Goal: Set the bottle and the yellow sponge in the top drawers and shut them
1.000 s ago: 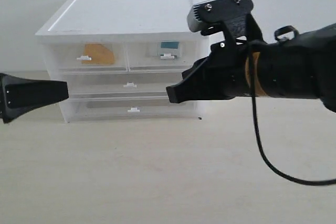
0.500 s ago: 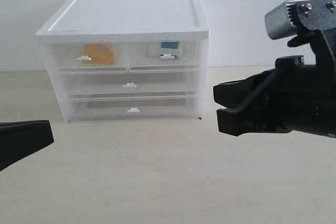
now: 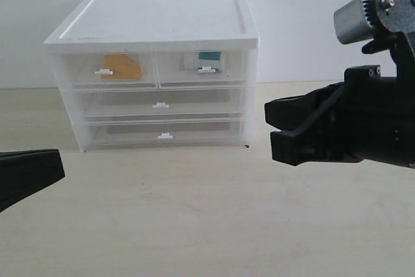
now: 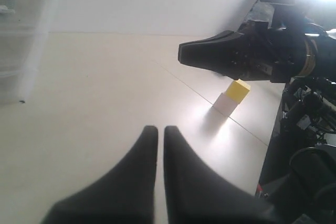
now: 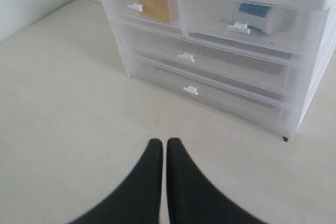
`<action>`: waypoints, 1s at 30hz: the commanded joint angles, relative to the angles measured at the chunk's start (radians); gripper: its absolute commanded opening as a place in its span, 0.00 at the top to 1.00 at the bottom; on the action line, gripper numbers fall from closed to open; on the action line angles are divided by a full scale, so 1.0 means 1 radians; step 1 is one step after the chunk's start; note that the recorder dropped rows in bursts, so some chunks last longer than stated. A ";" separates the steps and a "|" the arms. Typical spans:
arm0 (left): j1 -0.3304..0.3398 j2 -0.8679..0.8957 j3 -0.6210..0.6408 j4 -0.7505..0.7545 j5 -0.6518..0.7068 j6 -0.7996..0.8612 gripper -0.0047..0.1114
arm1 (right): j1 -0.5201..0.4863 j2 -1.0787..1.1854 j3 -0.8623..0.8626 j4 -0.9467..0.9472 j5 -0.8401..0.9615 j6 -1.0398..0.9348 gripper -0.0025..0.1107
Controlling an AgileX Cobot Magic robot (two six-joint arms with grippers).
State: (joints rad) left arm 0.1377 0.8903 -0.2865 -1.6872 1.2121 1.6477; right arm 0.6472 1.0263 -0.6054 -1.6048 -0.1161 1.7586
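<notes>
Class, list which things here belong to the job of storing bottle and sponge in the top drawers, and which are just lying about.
Job: bottle, yellow sponge, top drawers.
Lying about: yellow block, white block, lower drawers.

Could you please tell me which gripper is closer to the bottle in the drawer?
Right, most likely. The right gripper hangs in front of the cabinet, off the end holding the bottle; the left gripper sits lower, off the end holding the yellow sponge.

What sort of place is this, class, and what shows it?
Probably a robot lab bench: a pale table, a plain white wall, one plastic drawer cabinet, and the left gripper and right gripper.
</notes>
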 commanded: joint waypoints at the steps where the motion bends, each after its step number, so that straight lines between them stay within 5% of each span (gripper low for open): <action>1: -0.014 -0.038 0.005 -0.057 -0.035 0.227 0.93 | -0.009 -0.007 0.007 0.003 0.001 -0.003 0.98; 5: -0.037 -0.192 0.002 -0.057 -0.261 0.410 0.93 | -0.009 -0.007 0.007 0.003 -0.009 -0.003 0.98; 20: -0.274 -0.754 0.116 -0.057 -1.121 0.164 0.93 | -0.009 -0.007 0.007 0.003 -0.008 -0.003 0.98; 30: -0.288 -0.890 0.175 -0.057 -1.015 0.096 0.93 | -0.009 -0.007 0.005 0.003 -0.011 -0.003 0.98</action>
State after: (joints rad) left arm -0.1454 0.0063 -0.1163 -1.7352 0.1479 1.7685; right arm 0.6449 1.0263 -0.6048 -1.6048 -0.1266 1.7586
